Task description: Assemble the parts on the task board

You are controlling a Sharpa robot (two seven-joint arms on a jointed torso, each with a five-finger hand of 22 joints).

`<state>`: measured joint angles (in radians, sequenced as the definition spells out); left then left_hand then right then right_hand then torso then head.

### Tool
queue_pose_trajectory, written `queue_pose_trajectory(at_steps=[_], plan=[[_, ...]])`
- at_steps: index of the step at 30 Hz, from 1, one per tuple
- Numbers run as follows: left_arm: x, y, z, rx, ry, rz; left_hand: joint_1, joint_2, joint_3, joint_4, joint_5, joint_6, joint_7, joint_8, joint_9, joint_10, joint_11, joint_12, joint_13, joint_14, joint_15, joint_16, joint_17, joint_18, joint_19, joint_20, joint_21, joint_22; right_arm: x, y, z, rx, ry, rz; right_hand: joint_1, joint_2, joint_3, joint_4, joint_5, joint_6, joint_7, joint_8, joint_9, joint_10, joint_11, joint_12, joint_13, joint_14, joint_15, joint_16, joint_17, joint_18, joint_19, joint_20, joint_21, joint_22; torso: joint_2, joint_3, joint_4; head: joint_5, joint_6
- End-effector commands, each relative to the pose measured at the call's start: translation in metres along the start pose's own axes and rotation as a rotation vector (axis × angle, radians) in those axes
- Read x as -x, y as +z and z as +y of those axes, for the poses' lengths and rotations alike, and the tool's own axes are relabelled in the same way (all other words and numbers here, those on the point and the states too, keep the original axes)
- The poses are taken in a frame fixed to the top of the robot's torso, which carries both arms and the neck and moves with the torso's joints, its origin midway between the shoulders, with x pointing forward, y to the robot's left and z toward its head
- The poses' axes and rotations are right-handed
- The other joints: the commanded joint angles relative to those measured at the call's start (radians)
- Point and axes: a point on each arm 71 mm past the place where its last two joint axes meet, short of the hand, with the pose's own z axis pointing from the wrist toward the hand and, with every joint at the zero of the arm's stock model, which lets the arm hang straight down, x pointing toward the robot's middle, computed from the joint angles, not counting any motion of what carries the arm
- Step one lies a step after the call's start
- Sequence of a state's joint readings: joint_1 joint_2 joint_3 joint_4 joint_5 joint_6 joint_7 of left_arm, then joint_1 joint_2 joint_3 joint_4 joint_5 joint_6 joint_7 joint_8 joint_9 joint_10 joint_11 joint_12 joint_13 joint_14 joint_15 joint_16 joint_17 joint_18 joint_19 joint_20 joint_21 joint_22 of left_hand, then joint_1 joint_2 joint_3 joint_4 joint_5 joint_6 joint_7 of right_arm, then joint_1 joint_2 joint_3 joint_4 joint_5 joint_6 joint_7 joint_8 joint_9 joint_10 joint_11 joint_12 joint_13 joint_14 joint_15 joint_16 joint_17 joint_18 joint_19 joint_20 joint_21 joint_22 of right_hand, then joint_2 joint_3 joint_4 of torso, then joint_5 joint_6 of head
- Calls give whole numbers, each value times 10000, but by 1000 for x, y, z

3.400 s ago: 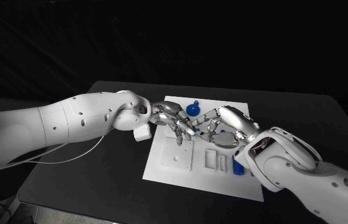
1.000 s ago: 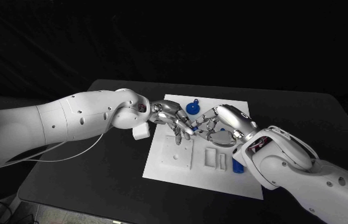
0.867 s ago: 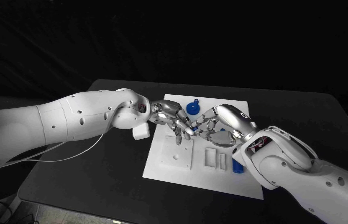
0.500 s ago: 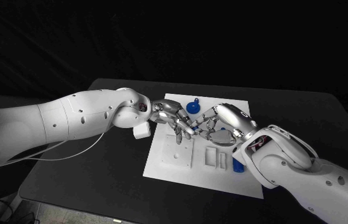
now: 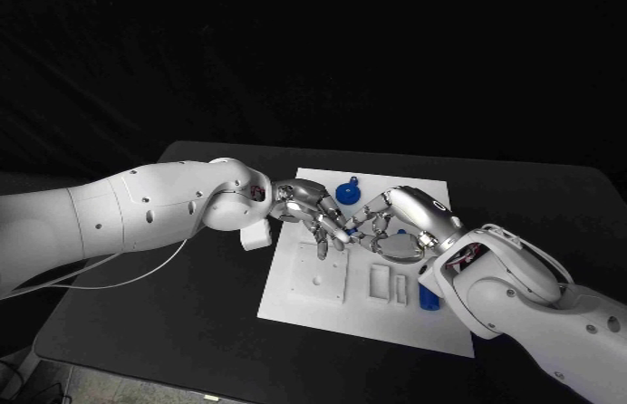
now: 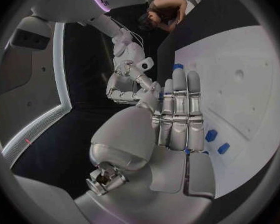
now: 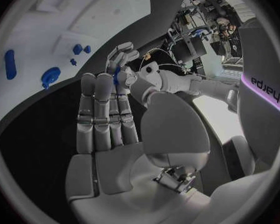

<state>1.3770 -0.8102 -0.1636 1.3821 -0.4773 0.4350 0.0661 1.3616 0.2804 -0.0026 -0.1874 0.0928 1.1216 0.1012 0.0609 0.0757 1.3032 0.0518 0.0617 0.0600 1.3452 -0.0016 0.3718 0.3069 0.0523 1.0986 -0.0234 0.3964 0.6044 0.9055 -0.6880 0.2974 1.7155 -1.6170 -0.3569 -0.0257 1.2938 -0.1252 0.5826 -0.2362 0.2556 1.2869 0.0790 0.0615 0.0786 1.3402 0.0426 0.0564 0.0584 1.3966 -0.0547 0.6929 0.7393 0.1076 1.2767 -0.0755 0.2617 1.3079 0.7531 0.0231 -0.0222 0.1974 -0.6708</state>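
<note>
From the head camera, both hands meet fingertip to fingertip above the white task board [image 5: 303, 295] on the black desk [image 5: 196, 331]: the left hand [image 5: 311, 212] and the right hand [image 5: 402, 219] pinch a small blue part [image 5: 354, 232] between them. A round blue part with a loop [image 5: 348, 193] sits at the board's far edge, and a long blue part [image 5: 429, 301] lies by the right forearm. In the left wrist camera, the left hand's fingers [image 6: 179, 114] run straight out to the other hand's tips, two blue pieces [image 6: 215, 141] on the board beside them. In the right wrist camera, blue shows between the touching fingertips [image 7: 117, 74].
</note>
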Motion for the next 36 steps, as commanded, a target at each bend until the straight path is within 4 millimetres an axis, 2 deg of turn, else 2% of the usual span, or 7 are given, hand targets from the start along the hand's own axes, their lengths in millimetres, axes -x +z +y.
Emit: queue_pose_trajectory(at_steps=[1,4,12,15,26,29,36], plan=[[1,2,-3,-138,-51,-345,-115,-157,-164,-125,74,-35,-26,34,-47,-205,25,-16,-2,15,-16,100,33,40,-8,18,-42,40,-2,0,1,27,27,54,-15,90,62,-46,54,75,-18,27,20,176,-121,26,27,62,-42,-56,14,101,34,-29,34,197,3,3,-1,-10,-6],[2,2,-3,-36,-60,-493,-186,-604,-588,-134,-48,-294,27,28,-98,-524,80,-17,-3,20,-17,167,83,36,32,25,-61,46,-1,0,1,-15,39,-45,-27,78,87,-64,91,87,-22,26,30,187,-123,24,26,87,-49,-73,16,101,54,-36,34,201,2,-2,2,-18,-8],[5,-1,3,488,-64,-586,158,-1022,-1259,-130,-99,-672,215,27,-104,-748,216,-17,-5,-85,47,399,233,109,82,77,-105,116,1,0,-1,-123,72,-339,-59,50,122,-83,146,117,-34,26,47,216,-133,24,26,136,-61,-108,25,99,81,-48,38,204,-5,-3,10,-34,-3],[7,-3,5,603,-43,-606,279,-1209,-1362,-265,535,-685,228,33,-103,-700,204,-16,-6,-70,21,457,260,124,75,50,-67,185,2,0,-2,-202,64,-442,-59,47,123,-85,150,120,-35,27,48,218,-133,25,26,140,-62,-111,25,100,85,-49,40,204,-5,-9,7,-36,-3],[14,-13,14,1034,170,-379,251,-2292,-1485,22,910,-1302,375,55,-100,-1229,418,-5,3,-376,171,561,201,114,14,199,-396,83,5,-2,-6,-314,-339,-820,-24,40,176,-110,-15,133,-39,24,53,232,-136,22,25,186,-70,-153,25,100,98,-58,51,208,7,-10,18,-51,44],[22,-19,19,1128,169,-707,308,-2399,-1304,249,939,-1226,385,62,-98,-1200,414,-4,3,-394,165,630,151,120,79,199,-485,67,5,-2,-7,-287,-495,-780,-26,22,187,-112,-27,146,-44,27,56,243,-141,24,26,202,-73,-163,31,103,105,-61,58,208,-9,-13,27,-43,31],[42,-33,20,345,-226,-2234,266,-2144,-1017,319,1322,-860,296,138,-103,-711,267,1,0,-569,139,455,27,73,-41,169,-590,69,5,-1,-10,-347,-718,-815,-39,21,186,-86,-23,144,-42,21,53,240,-142,24,26,218,-74,-179,32,102,110,-61,56,201,-20,-20,0,14,59]])
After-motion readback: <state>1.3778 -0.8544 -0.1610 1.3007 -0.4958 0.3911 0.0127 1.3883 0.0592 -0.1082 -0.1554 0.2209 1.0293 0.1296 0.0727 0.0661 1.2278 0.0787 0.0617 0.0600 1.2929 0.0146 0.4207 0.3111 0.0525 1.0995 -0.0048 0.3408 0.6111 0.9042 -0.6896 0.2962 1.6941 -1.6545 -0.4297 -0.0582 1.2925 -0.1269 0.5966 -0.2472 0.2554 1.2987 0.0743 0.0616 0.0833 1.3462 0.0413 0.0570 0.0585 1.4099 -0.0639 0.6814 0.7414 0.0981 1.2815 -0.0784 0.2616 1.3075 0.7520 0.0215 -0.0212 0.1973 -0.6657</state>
